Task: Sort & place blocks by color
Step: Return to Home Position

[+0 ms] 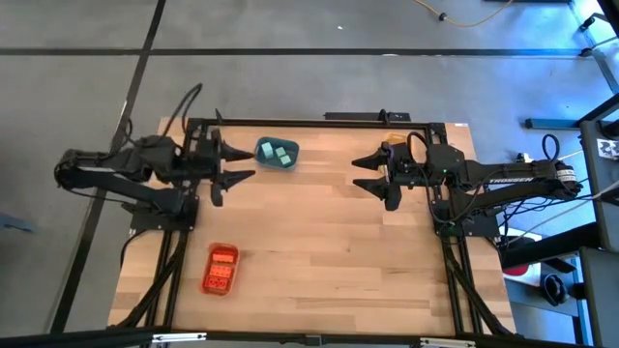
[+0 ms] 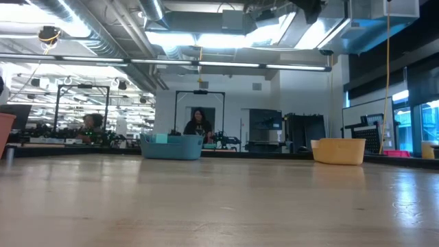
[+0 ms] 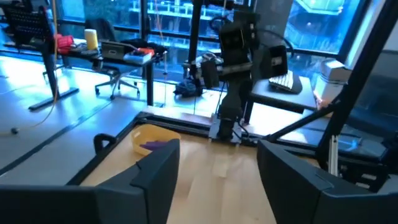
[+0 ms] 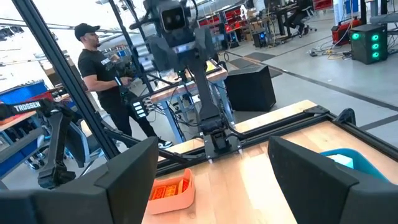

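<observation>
Wooden table [image 1: 329,251] inside a black frame, workshop floor around it; arms mounted L and R, facing each other across the far half.

Left gripper [image 1: 250,163]: over far-left part of table, pointing right; fingers about half open; its wrist view shows bare wood btwn the two fingers [image 3: 155,177]. Tips sit just beside the blue tray [image 1: 263,159], apart from it.

Right gripper [image 1: 356,173]: over far-right part, pointing left; fingers spread, wood showing btwn them in its own wrist view [image 4: 217,180].

Trays and contents:
- blue tray, far edge, left of centre; teal blocks [image 1: 280,153] lie inside it; pale piece also seen in right wrist view [image 4: 339,160].
- orange tray [image 1: 220,253], near-left; orange-red blocks [image 1: 219,275] packed inside; confirmed in right wrist view [image 4: 166,188].
- yellow tray [image 1: 395,144], far-right, mostly hidden under right arm from above; left wrist view shows its rim [image 3: 142,132] w/ a purple block [image 3: 155,145] inside.

Low view: blue tray [image 2: 171,147] and yellow tray [image 2: 338,152] stand well apart along far edge.

Person [image 4: 99,68] in dark clothes and cap stands beyond table's left side; another person [image 2: 199,125] sits far back in the room.
</observation>
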`<state>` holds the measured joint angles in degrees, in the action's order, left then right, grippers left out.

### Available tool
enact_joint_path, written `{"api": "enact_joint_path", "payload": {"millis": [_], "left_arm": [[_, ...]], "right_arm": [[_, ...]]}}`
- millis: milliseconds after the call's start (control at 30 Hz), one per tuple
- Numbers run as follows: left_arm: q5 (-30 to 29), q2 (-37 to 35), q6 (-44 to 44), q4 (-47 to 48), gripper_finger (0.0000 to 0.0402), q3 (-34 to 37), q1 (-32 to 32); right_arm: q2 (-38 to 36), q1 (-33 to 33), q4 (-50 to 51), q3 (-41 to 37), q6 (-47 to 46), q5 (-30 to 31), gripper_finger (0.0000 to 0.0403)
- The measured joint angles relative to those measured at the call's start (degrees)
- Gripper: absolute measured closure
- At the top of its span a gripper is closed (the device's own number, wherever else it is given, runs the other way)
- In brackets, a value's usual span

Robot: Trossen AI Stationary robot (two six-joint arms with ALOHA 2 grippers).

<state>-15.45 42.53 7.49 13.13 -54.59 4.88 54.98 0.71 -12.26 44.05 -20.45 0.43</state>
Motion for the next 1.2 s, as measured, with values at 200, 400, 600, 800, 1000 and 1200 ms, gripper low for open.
{"api": "enact_joint_path", "payload": {"millis": [200, 400, 600, 800, 1000, 1200], "left_arm": [[-0.46, -2.56, 0.11, -4.77, 0.0254, 5.96, 0.36], [0.63, -2.96, 0.27, -5.36, 0.0367, 6.03, 0.37], [2.39, -3.25, -0.92, -5.39, 0.0399, 6.01, -0.65], [8.97, -3.26, -2.86, -6.71, 0.0401, 6.01, -6.56], [14.54, -3.32, -3.09, -7.28, 0.0401, 6.01, -13.88], [14.95, -3.53, -1.65, -7.60, 0.0401, 6.01, -15.33]], "right_arm": [[0.00, 0.00, -0.01, 0.00, 0.00, 0.00, 0.0096], [0.00, 0.00, 0.01, -0.02, -0.01, 0.00, 0.0096], [0.00, 0.00, 0.01, -0.02, -0.02, 0.00, 0.0096], [0.00, 0.00, 0.03, -0.02, -0.02, 0.00, 0.0096], [0.00, 0.02, 0.03, -0.02, -0.02, 0.00, 0.0096], [0.00, 0.02, 0.03, -0.02, -0.05, 0.00, 0.0096]]}}
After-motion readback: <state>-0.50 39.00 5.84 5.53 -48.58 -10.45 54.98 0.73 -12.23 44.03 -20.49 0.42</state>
